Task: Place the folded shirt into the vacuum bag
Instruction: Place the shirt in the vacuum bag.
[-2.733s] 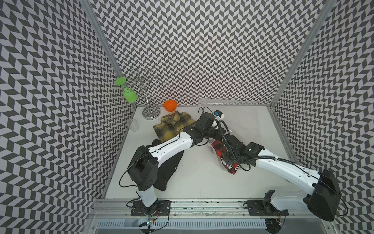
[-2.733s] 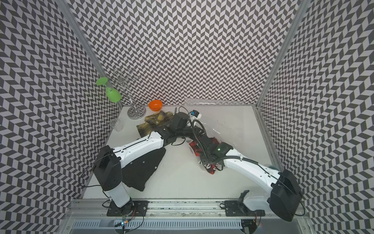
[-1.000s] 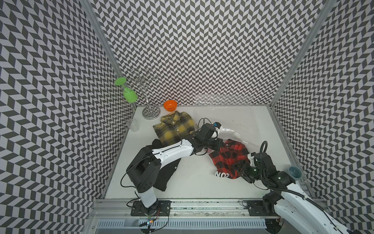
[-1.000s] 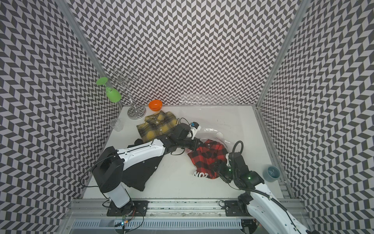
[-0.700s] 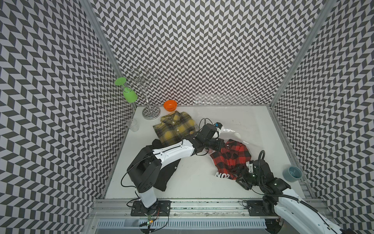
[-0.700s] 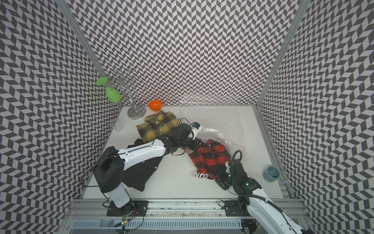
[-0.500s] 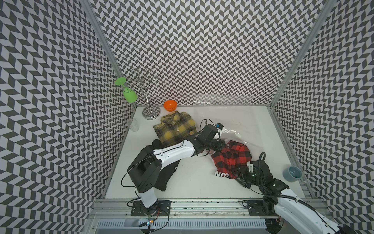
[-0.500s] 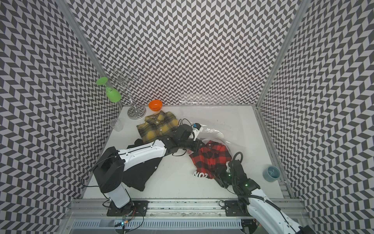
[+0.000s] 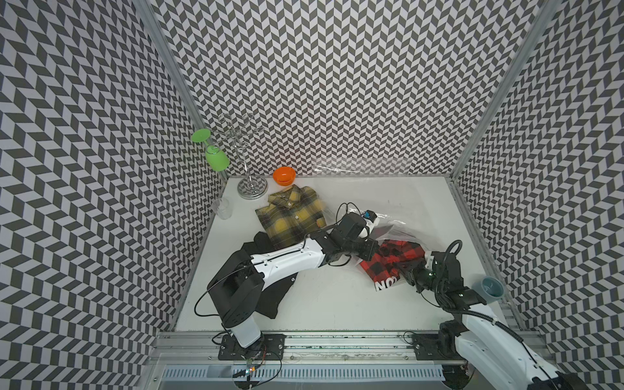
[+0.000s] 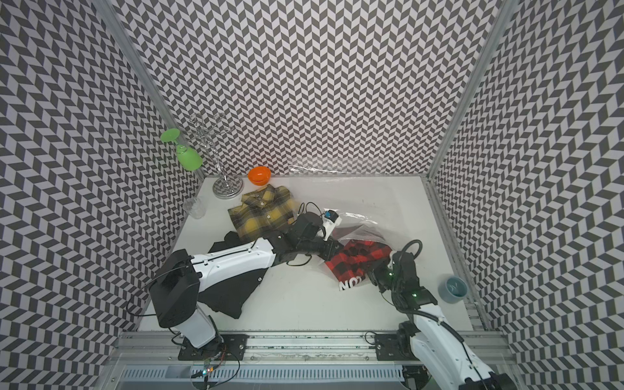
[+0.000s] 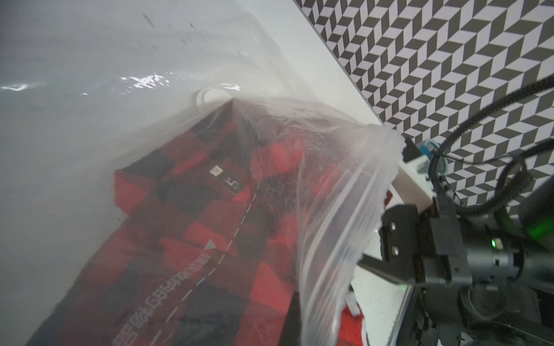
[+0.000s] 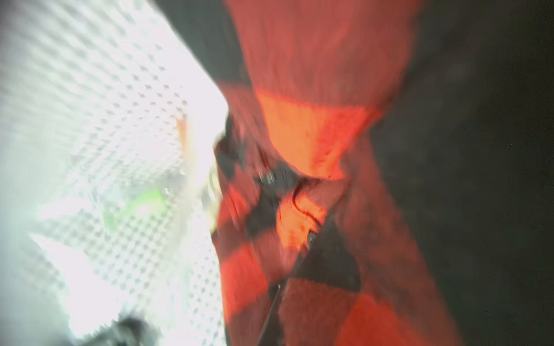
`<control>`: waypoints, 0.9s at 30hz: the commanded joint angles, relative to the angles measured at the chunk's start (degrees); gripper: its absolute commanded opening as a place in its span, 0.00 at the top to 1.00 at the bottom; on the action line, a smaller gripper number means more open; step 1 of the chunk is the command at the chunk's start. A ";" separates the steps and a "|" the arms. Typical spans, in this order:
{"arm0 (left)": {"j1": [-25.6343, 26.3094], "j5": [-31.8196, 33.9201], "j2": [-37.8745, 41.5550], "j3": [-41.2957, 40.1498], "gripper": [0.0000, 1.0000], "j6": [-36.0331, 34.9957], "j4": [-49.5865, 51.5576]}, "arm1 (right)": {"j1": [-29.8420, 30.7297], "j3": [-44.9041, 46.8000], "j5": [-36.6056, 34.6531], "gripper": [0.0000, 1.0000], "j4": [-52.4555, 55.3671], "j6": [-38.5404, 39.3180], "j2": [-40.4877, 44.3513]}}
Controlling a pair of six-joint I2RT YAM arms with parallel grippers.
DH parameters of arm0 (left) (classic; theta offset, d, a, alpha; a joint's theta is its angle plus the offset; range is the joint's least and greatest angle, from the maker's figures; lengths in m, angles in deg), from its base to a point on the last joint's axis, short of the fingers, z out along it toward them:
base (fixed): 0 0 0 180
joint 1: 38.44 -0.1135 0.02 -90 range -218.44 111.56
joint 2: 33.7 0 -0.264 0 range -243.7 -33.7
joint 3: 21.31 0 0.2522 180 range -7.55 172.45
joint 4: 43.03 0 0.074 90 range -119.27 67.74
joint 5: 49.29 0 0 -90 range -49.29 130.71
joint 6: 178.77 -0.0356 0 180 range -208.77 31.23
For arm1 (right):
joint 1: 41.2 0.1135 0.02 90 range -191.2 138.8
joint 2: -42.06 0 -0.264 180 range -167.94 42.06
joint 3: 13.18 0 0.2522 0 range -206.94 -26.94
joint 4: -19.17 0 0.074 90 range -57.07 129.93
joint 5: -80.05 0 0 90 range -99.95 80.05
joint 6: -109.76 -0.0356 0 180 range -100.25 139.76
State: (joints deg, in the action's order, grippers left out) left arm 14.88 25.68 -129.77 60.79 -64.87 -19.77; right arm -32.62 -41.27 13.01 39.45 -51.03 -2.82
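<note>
Finds the left gripper (image 9: pixel 367 251) pressed together at the mouth of the vacuum bag (image 9: pixel 396 229), apparently pinching its upper film: in the left wrist view the clear plastic (image 11: pixel 329 209) rises like a tent toward that gripper. Sees the folded red-and-black plaid shirt (image 9: pixel 393 260) right in front of the left gripper's tips, lying flat between the two grippers. Shows most of the cloth through the film, under printed lettering and a dashed line. Spots the bag's round white valve (image 11: pixel 209 96) beyond the shirt's collar, on the side away from the left gripper. Places the right gripper (image 9: pixel 409 271) at the opposite edge of the shirt, against or just beside the cloth. Cannot tell whether spread or clamped, since the right wrist view gives only a blurred close-up of red plaid. Shows a strip of red cloth bare of film on the right gripper's side. Notes a yellow plaid shirt (image 9: pixel 292 216) off to the left of the left gripper, a black garment (image 9: pixel 273 293) under that arm, and a blue-grey cup (image 9: pixel 489 287) to the right of the right gripper, well apart from the bag.
</note>
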 commanded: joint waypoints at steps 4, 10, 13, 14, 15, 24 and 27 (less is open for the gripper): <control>0.73 -0.45 1.51 -0.59 1.00 0.13 0.60 | -0.96 -3.95 3.80 0.82 0.23 6.98 -4.36; 0.56 -0.44 -2.04 3.42 1.00 -0.65 1.01 | -0.76 -0.64 5.19 0.49 9.94 6.16 6.70; 0.53 -0.57 -3.03 4.51 1.00 -0.95 1.18 | -0.49 0.66 7.01 0.39 14.39 6.21 9.40; 0.56 -0.64 -3.19 4.71 1.00 -0.96 1.26 | -0.28 1.13 7.60 0.39 14.61 5.85 9.77; 0.54 -0.66 -3.32 4.94 1.00 -0.96 1.30 | -0.09 3.34 8.40 0.38 13.54 5.39 10.28; 1.26 -0.60 -4.15 6.67 1.00 -0.30 1.64 | 0.51 8.02 10.15 0.37 -1.28 0.65 3.26; 1.17 -0.44 -5.03 7.78 1.00 -0.69 2.19 | 0.65 9.05 10.39 0.37 -9.32 -0.57 -2.07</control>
State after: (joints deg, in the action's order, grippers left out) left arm 15.56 25.97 -133.38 66.14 -64.91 -17.87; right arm -32.35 -33.05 22.76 41.22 -49.37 -1.31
